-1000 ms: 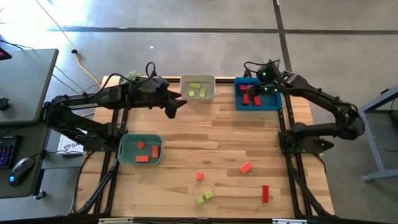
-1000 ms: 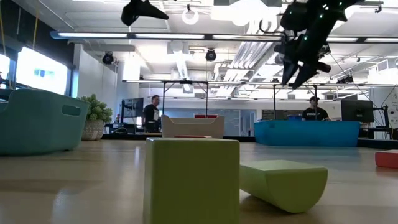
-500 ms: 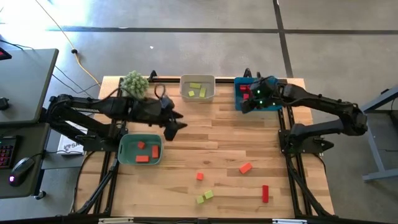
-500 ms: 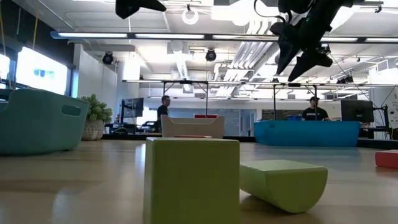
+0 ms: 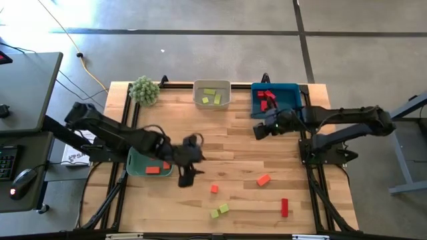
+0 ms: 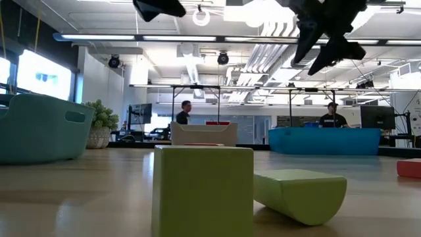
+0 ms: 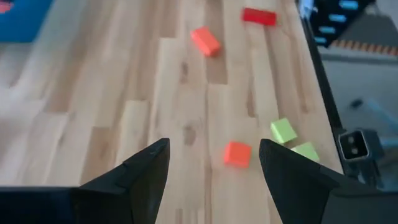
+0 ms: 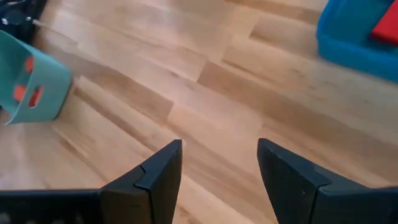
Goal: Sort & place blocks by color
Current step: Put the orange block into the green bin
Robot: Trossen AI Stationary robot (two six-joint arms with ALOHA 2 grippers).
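- At the lower centre of the high view lie the loose blocks: a small orange cube (image 5: pixel 214 189), an orange block (image 5: pixel 263 179), a red block (image 5: pixel 285 207) and two yellow-green blocks (image 5: pixel 219 211); the rest sit sorted in the teal bin (image 5: pixel 137 154), white bin (image 5: pixel 198 96) and blue bin (image 5: pixel 256 107).
- Our left tool (image 5: pixel 185 177) hangs just left of the orange cube, fingers apart and empty.
- We judge the cube its likeliest target: centre it between the fingers, descend squarely, and avoid nudging the green pair.
- Our right tool (image 5: pixel 259 129), also open and empty, is moving away from the blue bin, centre-right over the desk (image 5: pixel 220 143).
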